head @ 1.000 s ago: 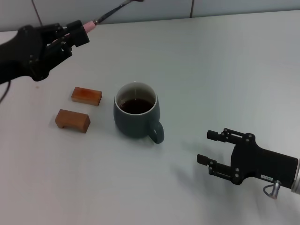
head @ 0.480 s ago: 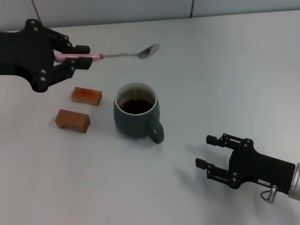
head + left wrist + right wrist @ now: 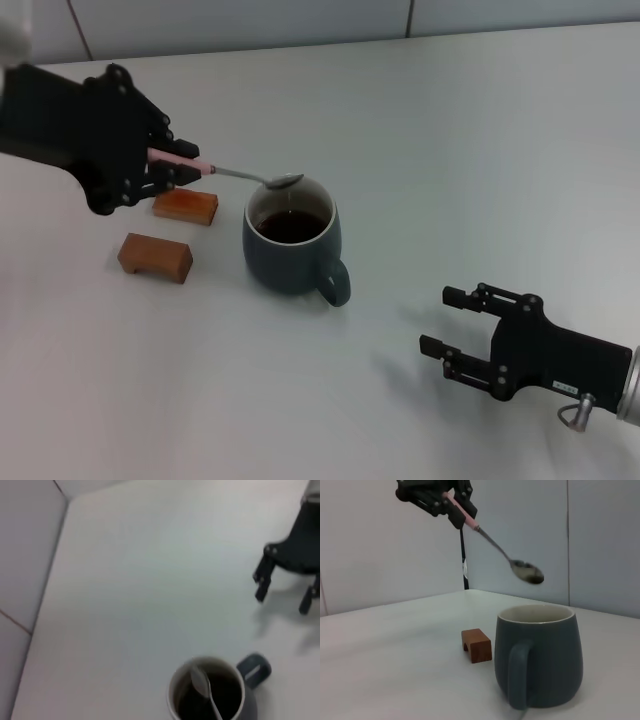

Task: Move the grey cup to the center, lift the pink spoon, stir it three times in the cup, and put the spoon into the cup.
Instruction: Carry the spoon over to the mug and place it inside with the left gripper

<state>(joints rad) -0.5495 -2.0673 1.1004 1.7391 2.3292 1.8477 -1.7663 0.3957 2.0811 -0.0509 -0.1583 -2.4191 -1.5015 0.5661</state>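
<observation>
Head view, left gripper [image 3: 180, 168] hiding pink spoon [image 3: 240, 175] handle end, above grey cup [image 3: 291, 248]

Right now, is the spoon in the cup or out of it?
Out. The left gripper holds the spoon with its bowl in the air above the cup rim, clear in the right wrist view.

White table [image 3: 480, 150], pale tiled wall [image 3: 250, 20]

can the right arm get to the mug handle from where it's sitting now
Probably yes. The grey cup has its handle turned toward the right tool, which rests open, with only bare table between them. The left tool holds the pink spoon above the cup's far rim, off that path.
</observation>
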